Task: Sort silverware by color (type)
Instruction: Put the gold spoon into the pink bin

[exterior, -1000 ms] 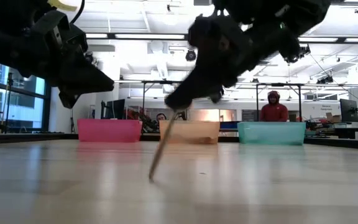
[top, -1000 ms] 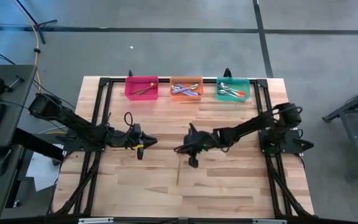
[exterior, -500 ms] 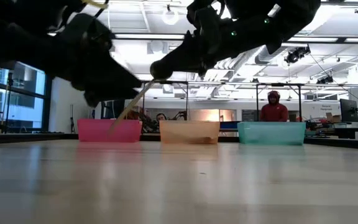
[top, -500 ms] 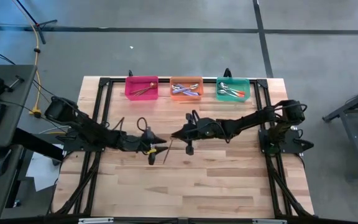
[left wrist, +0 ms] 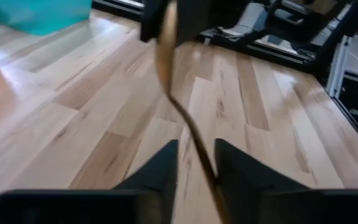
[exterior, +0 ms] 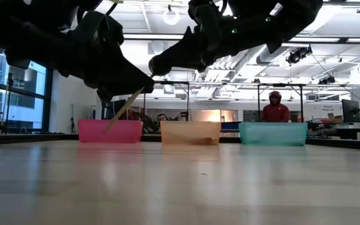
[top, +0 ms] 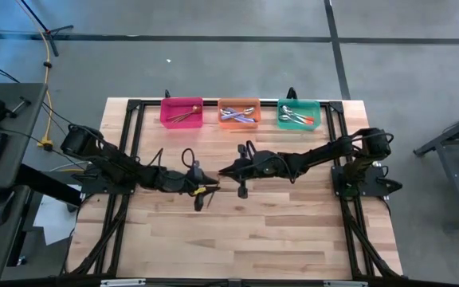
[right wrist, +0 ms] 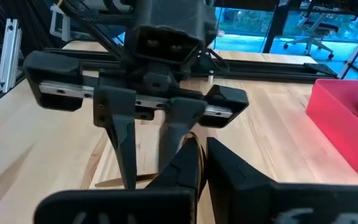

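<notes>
One gold spoon [exterior: 125, 107] hangs slanted between both tools: right tool [top: 220, 171] pinches its top, left tool [top: 211, 188] stands narrow around it, nearest the pink bin [top: 182, 112].

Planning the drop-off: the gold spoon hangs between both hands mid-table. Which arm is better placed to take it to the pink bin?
Likely left: the pink bin lies on its side, and the left hand, fingers open, straddles the gold spoon that the right hand grips.
</notes>
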Motion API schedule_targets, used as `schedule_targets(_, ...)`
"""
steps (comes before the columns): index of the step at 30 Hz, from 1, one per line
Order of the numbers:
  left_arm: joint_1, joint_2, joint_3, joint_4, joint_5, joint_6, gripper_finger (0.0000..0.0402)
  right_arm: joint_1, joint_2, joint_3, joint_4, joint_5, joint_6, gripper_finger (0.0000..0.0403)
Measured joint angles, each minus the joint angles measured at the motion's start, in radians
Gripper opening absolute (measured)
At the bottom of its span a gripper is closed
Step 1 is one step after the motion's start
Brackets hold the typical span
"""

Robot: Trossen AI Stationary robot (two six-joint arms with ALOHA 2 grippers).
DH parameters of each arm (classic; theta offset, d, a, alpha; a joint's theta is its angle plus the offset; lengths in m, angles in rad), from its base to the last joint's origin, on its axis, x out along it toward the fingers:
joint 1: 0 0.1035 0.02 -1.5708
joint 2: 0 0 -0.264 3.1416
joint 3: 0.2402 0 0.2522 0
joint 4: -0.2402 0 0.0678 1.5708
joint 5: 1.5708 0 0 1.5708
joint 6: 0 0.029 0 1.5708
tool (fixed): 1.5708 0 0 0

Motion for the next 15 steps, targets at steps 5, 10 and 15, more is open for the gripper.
schedule_targets(5, 0.021, 0.001, 0.0, -0.008, 0.017, 0.045, 0.0014, 0.001, 0.0, 0.0, 0.02, 0.007, -0.008, 0.0001)
schedule_targets(10, 0.062, -0.043, 0.001, -0.088, 0.018, 0.083, 0.001, 0.001, 0.0, 0.0, 0.026, 0.061, 0.014, 0.0028)
schedule_targets(15, 0.155, -0.203, 0.0, -0.327, 0.019, 0.149, 0.0006, -0.008, 0.0, 0.0, 0.021, 0.158, 0.031, 0.0088)
